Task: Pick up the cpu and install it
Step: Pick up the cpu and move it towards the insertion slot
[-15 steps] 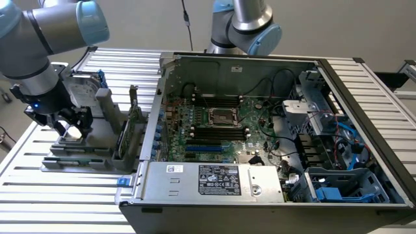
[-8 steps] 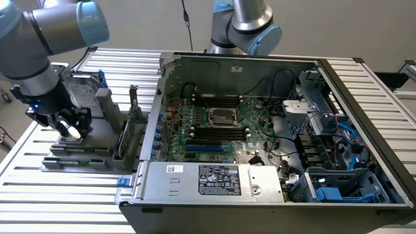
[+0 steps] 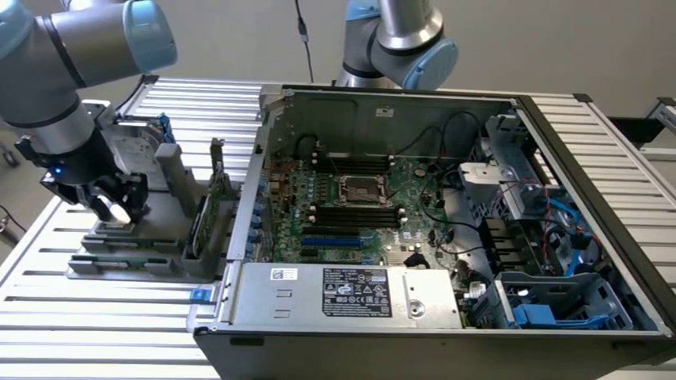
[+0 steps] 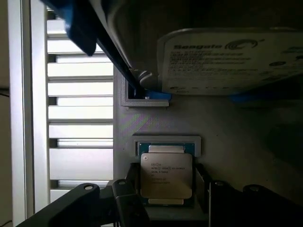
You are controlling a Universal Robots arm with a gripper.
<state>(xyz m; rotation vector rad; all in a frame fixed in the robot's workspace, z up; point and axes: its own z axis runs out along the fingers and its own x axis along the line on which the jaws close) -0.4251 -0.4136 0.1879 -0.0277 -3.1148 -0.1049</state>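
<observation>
— Black fingers [image 4: 134,188] of the gripper [image 4: 166,191] sit nearest the lens. What are they doing?
— They press on two opposite edges of the cpu [image 4: 166,174], one from each side; the jaws are clamped on it.
— Where does the cpu lie?
— Flat, silver lid up, in a shallow seat of the grey holder [image 4: 156,120]. A Seagate hard drive [image 4: 232,59] and a blue bracket [image 4: 78,23] are near it on the same holder.
— And farther out?
— The holder rests on the slatted table [image 3: 63,317], at the exterior view's left of the open computer case [image 3: 370,119]. Inside the case, the dark socket [image 3: 362,190] on the motherboard is well apart from the cpu.
</observation>
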